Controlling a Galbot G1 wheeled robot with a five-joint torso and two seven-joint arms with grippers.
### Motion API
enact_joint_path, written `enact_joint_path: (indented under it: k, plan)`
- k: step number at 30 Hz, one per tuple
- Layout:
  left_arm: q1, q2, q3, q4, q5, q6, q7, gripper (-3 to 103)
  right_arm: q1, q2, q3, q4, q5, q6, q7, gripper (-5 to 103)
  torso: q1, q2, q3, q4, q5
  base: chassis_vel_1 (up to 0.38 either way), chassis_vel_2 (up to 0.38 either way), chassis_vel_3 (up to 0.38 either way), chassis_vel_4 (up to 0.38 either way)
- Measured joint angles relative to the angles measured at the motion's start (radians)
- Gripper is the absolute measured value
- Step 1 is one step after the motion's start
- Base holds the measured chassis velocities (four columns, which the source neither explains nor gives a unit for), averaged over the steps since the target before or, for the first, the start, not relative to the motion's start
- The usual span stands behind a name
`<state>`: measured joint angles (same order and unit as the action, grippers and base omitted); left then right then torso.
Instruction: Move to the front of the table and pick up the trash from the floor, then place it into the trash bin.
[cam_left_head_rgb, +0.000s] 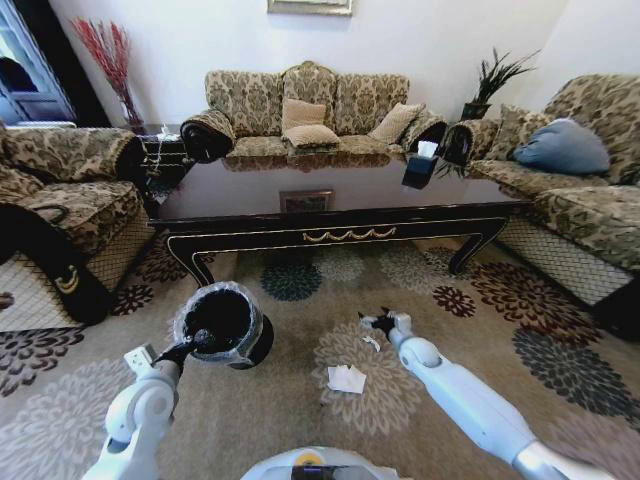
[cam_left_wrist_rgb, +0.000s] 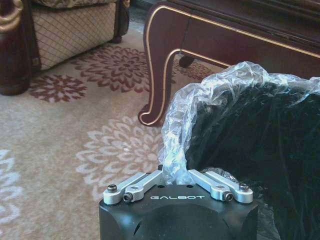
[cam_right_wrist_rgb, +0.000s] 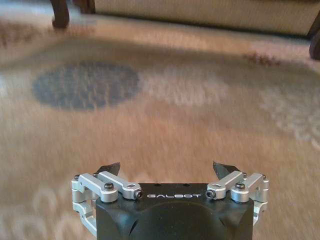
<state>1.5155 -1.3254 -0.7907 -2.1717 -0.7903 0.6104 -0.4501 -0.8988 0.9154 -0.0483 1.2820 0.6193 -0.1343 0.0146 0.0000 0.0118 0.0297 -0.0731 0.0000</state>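
Carpet (cam_left_head_rgb: 300, 400) with a flower pattern spreads in front of the table (cam_left_head_rgb: 340, 236), the long dark one with gold trim on its apron. The trash bin (cam_left_head_rgb: 222, 325) is just in front of the table's left end, tipped so its black inside and clear liner face the head camera. The left gripper (cam_left_head_rgb: 200, 342) is closed on the bin's near rim; in the left wrist view its fingers (cam_left_wrist_rgb: 172, 172) pinch together over the crinkled liner (cam_left_wrist_rgb: 210, 95), with the table's curved leg (cam_left_wrist_rgb: 160, 75) close behind. The right gripper (cam_left_head_rgb: 378, 321) is low over the carpet in front of the table's middle, jaws spread wide with nothing between them. A small white wrapper (cam_left_head_rgb: 371, 343) lies just in front of it, and a flat white napkin (cam_left_head_rgb: 347, 379) lies farther from the table.
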Motion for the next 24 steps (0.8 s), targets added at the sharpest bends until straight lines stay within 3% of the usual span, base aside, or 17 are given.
enact_joint_path:
  k: [14,24]
  plan:
    - [0.068,-0.016,-0.061,-0.069,0.002,-0.012,-0.002,2,0.088,0.182,0.050,-0.369,-0.047,0.029,-0.003,100,0.000,0.000,0.000,0.0004,-0.0001,0.000,0.000,0.000,0.000]
    - [0.078,-0.026,-0.059,-0.073,0.008,-0.023,-0.002,2,0.062,0.207,0.084,-0.390,-0.038,0.128,-0.163,100,0.000,0.000,0.000,0.0003,0.0001,0.000,0.000,0.000,0.000]
